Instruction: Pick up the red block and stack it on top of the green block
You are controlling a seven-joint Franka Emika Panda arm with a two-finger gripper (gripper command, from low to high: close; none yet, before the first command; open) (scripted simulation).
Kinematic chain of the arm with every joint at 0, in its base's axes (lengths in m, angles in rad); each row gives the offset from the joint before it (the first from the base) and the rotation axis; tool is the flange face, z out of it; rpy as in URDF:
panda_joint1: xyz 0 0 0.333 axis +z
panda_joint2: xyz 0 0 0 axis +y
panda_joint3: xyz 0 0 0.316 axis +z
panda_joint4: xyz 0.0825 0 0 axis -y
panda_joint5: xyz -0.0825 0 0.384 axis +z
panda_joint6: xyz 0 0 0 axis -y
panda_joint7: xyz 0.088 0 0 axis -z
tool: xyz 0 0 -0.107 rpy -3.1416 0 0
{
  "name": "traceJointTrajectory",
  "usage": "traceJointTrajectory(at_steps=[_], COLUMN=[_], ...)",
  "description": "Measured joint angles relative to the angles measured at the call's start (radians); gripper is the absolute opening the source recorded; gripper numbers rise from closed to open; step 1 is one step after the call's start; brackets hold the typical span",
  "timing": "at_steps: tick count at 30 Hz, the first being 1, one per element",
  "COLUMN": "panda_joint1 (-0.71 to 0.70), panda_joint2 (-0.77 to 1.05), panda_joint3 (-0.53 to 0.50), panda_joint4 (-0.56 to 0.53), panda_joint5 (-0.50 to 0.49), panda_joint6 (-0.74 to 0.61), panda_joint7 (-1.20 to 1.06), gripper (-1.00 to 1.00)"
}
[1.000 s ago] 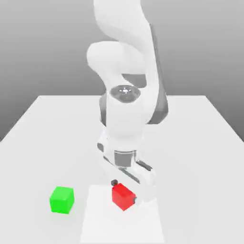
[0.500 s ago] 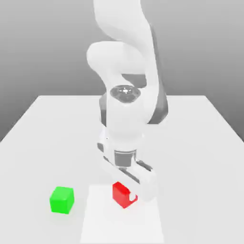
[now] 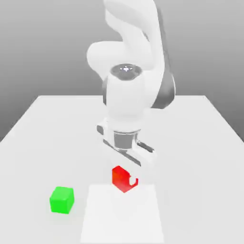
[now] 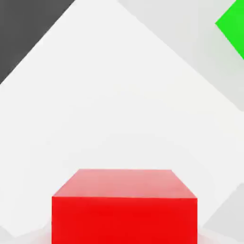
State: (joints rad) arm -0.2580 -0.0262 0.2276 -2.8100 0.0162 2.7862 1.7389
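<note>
Grip is made — my gripper is closed on the red block, one finger pressed to each of two opposite faces, and in the exterior view the block hangs clear of the table, above the paler square patch near the front edge. So I judge the pick finished and the carry barely begun. Left to do: take the block across to the green block, line it up, lower it and let go. The green block sits on the table toward the exterior view's left of the red one, near but apart, untouched, its top bare. From my hand view the red block is right under me with its top face and one side face showing, and a corner of the green block shows farther out. As for pointing — a cube has no long axis, so there is no end to lead with. What counts is its yaw: held, it sits turned with a corner toward the exterior camera, top face about level. The green block looks turned a little differently, so a small wrist twist may be needed for the edges to match.
</note>
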Motion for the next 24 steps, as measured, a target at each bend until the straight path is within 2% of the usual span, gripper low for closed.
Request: traceJointTrajectory(at_steps=[21, 24], panda_joint1=[-0.292, -0.302], panda_joint2=[-0.024, 0.031], panda_joint3=[-0.092, -0.097], panda_joint4=[0.106, 0.115], panda_joint5=[-0.002, -0.024], panda_joint6=[-0.13, -0.083], panda_joint7=[0.886, 0.939], gripper=[-1.0, -1.0])
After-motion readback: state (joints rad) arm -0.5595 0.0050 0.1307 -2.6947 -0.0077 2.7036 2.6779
